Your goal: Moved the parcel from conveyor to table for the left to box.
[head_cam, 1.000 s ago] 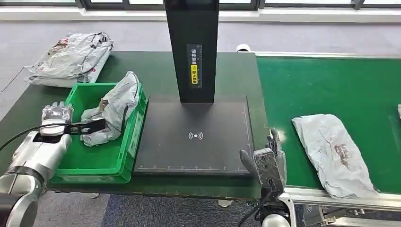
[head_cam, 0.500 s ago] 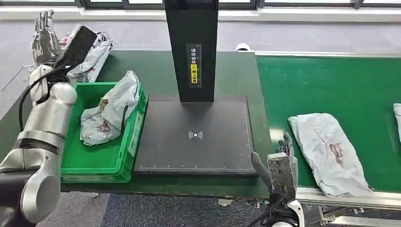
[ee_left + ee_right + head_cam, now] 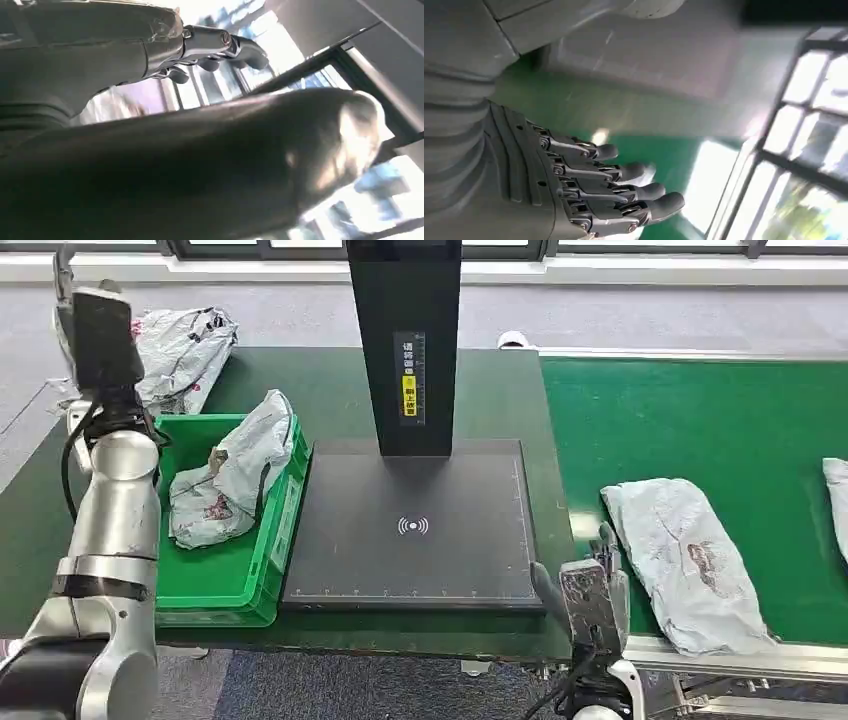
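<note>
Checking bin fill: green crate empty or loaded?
Loaded. One crumpled grey parcel lies inside the green crate, leaning on its right wall; bare green floor shows in front.

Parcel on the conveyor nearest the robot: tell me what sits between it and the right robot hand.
Nothing visible does. The right robot hand is raised at the table's front corner, and the grey parcel lies just beside it on the green conveyor belt, with bare belt between them.

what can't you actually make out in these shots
- Left hand, head view: the wrist camera block covers part of it, so it is only partly visible.
- Second parcel on the conveyor, head view: cut off by the right edge.
- Label on the black post: print too small to read.
- Parcel nearest the right hand: its red marking is too small to read.
</note>
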Robot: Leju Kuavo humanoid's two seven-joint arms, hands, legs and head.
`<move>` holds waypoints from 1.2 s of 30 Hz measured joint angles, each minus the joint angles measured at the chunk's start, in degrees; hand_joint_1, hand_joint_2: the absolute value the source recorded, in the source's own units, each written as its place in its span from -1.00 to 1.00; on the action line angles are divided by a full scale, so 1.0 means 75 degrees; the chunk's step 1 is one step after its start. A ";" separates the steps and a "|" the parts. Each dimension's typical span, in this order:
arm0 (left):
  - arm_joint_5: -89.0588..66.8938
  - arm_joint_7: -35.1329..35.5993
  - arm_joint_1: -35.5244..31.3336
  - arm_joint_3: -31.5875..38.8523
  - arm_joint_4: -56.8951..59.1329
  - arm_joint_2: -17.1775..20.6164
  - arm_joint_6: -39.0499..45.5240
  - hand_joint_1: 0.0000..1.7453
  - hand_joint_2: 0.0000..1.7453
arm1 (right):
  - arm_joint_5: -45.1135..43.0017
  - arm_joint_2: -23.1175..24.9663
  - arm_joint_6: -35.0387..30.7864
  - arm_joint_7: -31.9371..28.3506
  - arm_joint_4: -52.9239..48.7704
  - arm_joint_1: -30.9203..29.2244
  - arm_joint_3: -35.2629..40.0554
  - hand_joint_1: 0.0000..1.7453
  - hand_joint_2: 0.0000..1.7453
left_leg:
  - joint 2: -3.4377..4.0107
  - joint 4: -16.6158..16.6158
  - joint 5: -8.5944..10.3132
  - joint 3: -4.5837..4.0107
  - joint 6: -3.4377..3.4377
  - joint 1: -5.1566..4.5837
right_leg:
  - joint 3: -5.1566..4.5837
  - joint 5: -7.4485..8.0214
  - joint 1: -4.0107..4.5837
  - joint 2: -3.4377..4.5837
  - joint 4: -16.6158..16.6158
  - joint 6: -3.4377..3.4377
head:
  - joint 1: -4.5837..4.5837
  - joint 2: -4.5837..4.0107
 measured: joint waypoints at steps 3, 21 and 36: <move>0.1677 -0.0616 0.1373 -0.0078 -0.1124 -0.0372 -0.0936 -1.00 1.00 | 0.2368 -0.0279 0.0148 0.1467 0.0436 -0.0379 -0.0636 -1.00 1.00 | 0.0015 0.0001 -0.0008 0.0015 0.0013 -0.0024 | 0.0004 -0.0006 -0.0019 0.0005 -0.0008 0.0008 | 0.0000 0.0000; 0.2500 -0.1194 0.4555 -0.1955 -0.1846 -0.1774 -0.2651 -1.00 1.00 | 0.6201 -0.3476 0.2416 0.2055 0.7167 -0.3908 -0.3083 -1.00 1.00 | -0.0037 0.0043 -0.0022 -0.0036 0.0107 -0.0056 | 0.0013 -0.0009 -0.0054 -0.0043 -0.0017 0.0097 | 0.0000 0.0000; 0.2340 -0.1415 0.4611 -0.1950 -0.1590 -0.1812 -0.2899 -1.00 1.00 | 0.5059 -0.3380 0.4675 -0.1325 0.9375 -0.5228 -0.1882 -0.94 1.00 | 0.0003 0.0040 -0.0020 -0.0011 0.0101 -0.0039 | 0.0024 0.0002 -0.0036 -0.0002 -0.0016 0.0092 | 0.0000 0.0000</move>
